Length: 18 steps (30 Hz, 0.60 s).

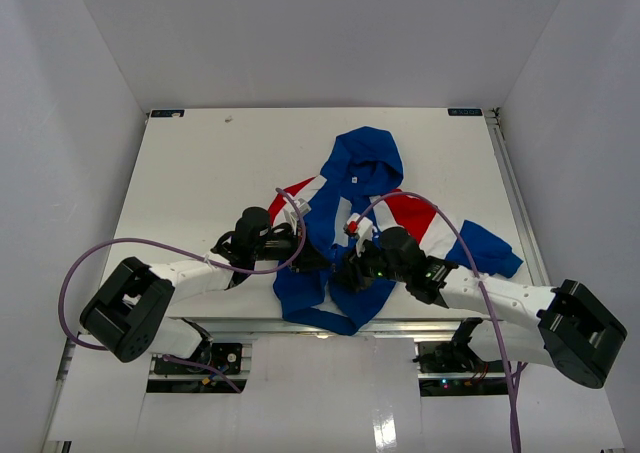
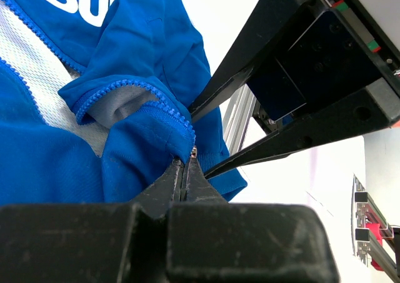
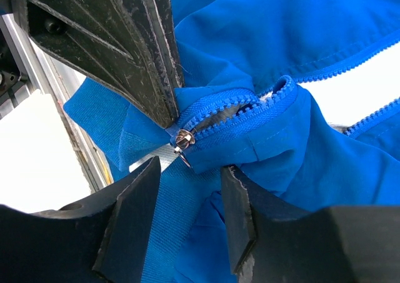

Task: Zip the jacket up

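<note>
The royal-blue jacket (image 1: 360,163) lies on the white table (image 1: 210,163), hood at the far end, front open, red and white sleeve panels spread to both sides. Its hem hangs over the near edge. My left gripper (image 2: 185,164) is shut on the blue fabric at the bottom end of the zipper. In the right wrist view its black fingers (image 3: 147,64) come in from the upper left, pinching just beside the silver zipper slider (image 3: 182,139). My right gripper (image 3: 190,170) is open. Its fingertips straddle the hem just below the slider without touching it.
An aluminium rail (image 2: 240,117) runs along the table's near edge under the hem. Purple cables (image 1: 120,248) loop off both arms. Both arms (image 1: 480,293) meet over the hem at the front middle. White walls close in the table on three sides.
</note>
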Available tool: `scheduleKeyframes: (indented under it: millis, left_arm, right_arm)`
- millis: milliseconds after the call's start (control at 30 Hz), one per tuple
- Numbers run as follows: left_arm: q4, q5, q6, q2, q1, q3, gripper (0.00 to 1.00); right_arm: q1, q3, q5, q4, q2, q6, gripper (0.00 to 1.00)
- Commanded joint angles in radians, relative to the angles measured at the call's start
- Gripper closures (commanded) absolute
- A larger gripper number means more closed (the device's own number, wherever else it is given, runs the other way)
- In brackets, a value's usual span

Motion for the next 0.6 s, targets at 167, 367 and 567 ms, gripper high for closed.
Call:
scheduleKeyframes:
  millis: [167, 367, 567]
  left_arm:
    - [0.012, 0.017, -0.004, -0.003, -0.001, 0.009, 1.00]
    - [0.010, 0.014, -0.003, -0.004, -0.001, 0.008, 1.00]
    - [0.009, 0.015, -0.001, 0.000, -0.001, 0.010, 1.00]
  right_arm:
    - [-0.005, -0.017, -0.020, 0.038, -0.040, 0.059, 0.51]
    - [-0.004, -0.031, -0.037, 0.089, 0.000, 0.088, 0.52]
    - [0.004, -0.028, -0.045, 0.136, 0.048, 0.103, 0.53]
